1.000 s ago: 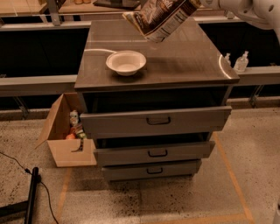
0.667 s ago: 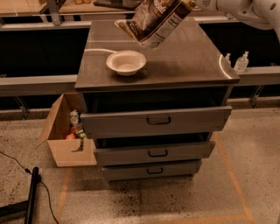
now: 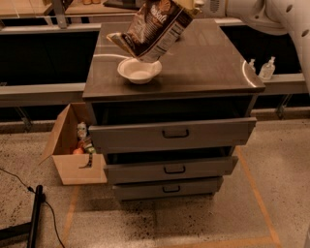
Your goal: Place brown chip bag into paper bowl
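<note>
Shifted left, crinkled brown chip bag (image 3: 152, 30) tilts over paper bowl (image 3: 139, 70), gripper (image 3: 187, 5) clenching its top.

Grey desk (image 3: 208, 63), drawers below. Paper bowl (image 3: 139, 70) sits on top, near left front. Gripper (image 3: 190, 4) up high over desk, holds brown chip bag (image 3: 152, 29).

Brown chip bag (image 3: 152, 29): crinkled foil, glossy, catches light. Paper bowl (image 3: 139, 70): matt white paper, smooth inside. Table (image 3: 213, 68) top: smooth, dark, soft sheen w/ light streaks. Drawer fronts (image 3: 169, 133): matt grey. Hand (image 3: 188, 5), at top edge gripping bag's upper end: smooth white plastic, same as arm (image 3: 271, 14). Cardboard box (image 3: 65, 145): matt brown. Floor (image 3: 276, 155): speckled, semi-polished.
</note>
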### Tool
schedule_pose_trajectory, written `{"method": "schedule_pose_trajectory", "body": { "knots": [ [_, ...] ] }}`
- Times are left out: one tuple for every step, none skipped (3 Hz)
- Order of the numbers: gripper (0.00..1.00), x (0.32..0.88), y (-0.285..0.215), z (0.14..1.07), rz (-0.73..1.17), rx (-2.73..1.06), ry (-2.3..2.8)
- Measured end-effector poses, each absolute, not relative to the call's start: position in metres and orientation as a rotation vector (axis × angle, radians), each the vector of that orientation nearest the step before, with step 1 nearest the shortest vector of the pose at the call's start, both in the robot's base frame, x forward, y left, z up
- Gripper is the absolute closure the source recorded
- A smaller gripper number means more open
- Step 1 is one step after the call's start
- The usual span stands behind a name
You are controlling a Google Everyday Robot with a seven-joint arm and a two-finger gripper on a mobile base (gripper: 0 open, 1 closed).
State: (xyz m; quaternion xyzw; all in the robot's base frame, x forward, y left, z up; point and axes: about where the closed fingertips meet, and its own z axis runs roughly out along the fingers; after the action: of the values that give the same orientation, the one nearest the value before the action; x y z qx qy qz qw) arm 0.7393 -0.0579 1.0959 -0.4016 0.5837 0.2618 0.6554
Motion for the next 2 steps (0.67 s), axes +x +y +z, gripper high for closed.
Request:
{"method": "schedule_pose_trajectory", "body": {
  "knots": [
    [1.0,0.735,-0.04,1.098,0.641,-0.927,1.301],
    [1.0,0.731,-0.028,1.094,0.676,-0.933,1.302]
  ]
}}
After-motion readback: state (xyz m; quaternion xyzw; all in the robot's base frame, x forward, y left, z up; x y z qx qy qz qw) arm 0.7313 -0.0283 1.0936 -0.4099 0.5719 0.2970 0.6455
